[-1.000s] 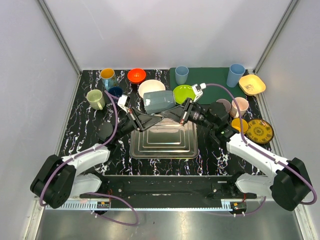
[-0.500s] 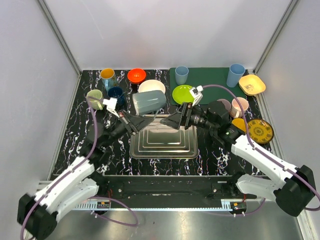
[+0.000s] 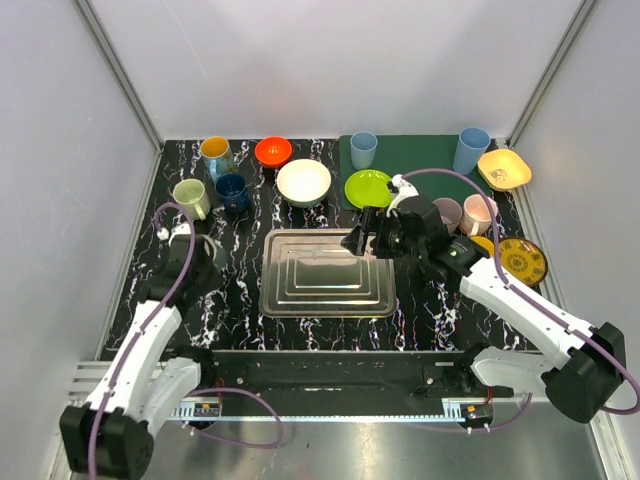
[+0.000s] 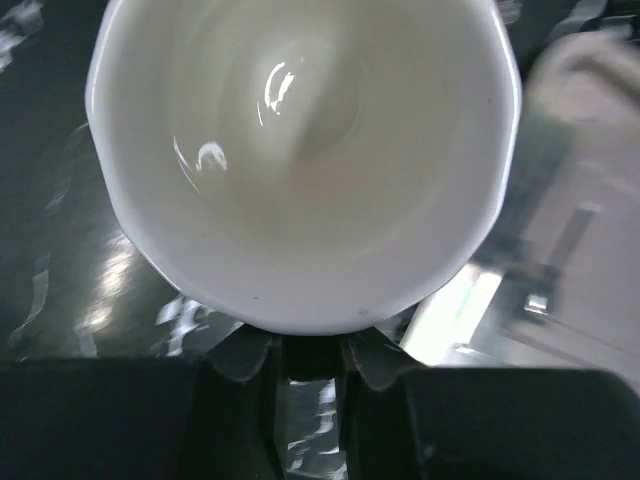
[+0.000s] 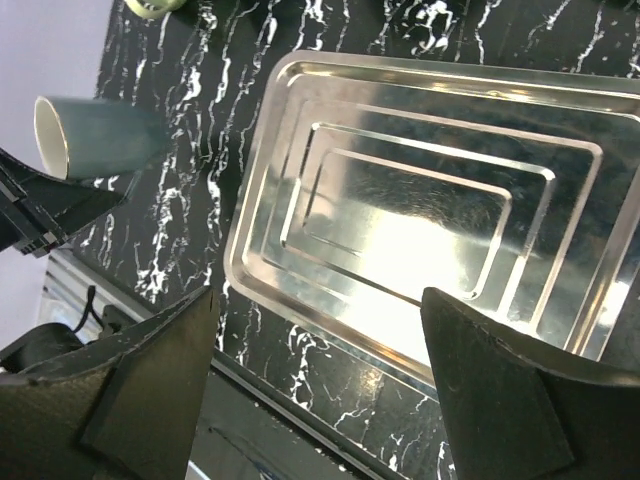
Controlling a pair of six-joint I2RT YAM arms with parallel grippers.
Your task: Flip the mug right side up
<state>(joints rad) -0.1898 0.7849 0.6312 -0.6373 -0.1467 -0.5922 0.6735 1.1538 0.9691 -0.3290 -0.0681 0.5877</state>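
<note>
I'm near the end of the turn. The left claw (image 4: 310, 365) is pinched on the mug (image 4: 300, 150) at the edge of its mouth. The left wrist camera looks straight into the glossy white inside, which holds nothing. From the right wrist view, the mug is about upright, just left of the steel tray (image 5: 420, 200), with its mouth facing the left claw. I can't tell whether it touches the bench (image 5: 180, 230) or hangs just above it.

The right claw (image 5: 315, 300) is spread wide and carries nothing, hanging over the tray, which is also bare.

I judge the mouth already faces up. Next I lower the base flat onto open bench and let go, keeping clear of the green mug (image 3: 189, 197) nearby. The white bowl (image 3: 303, 182) behind the tray looks empty.
</note>
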